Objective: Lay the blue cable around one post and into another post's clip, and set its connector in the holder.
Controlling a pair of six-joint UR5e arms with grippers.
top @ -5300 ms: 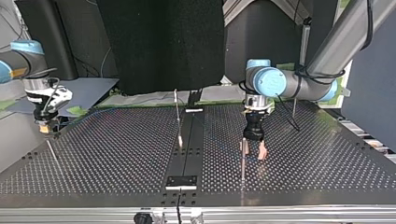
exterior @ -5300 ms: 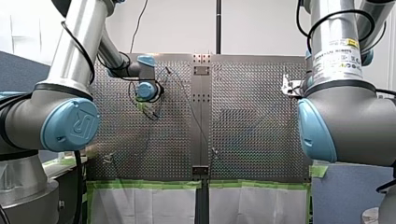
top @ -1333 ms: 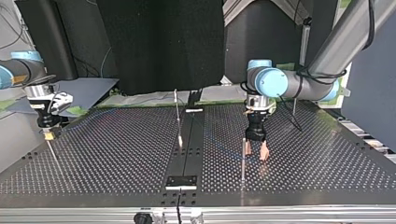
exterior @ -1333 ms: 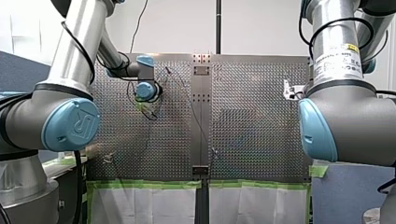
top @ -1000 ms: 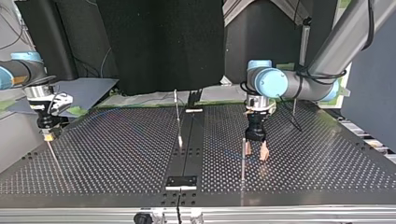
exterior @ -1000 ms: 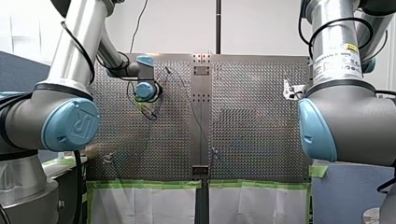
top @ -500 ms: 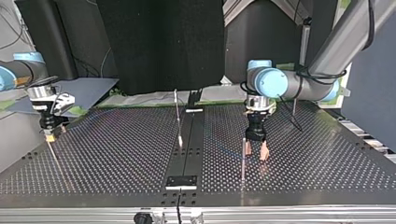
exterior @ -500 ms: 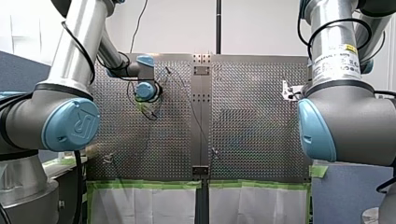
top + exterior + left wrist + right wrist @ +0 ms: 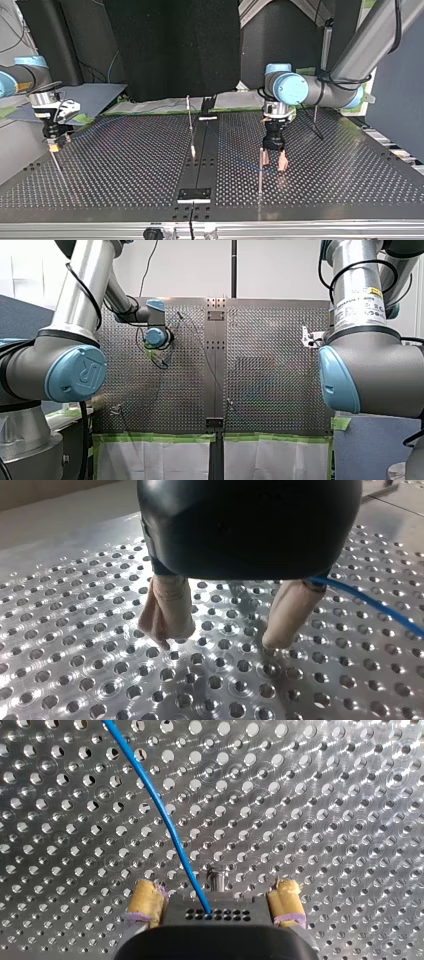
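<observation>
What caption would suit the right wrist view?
Right gripper, yellow pads apart, over the perforated table, blue cable running ahead.

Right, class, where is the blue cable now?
In the right wrist view the blue cable runs from between the open fingers of my right gripper out over the perforated table; in the left wrist view it passes beside one finger of my left gripper.
</observation>
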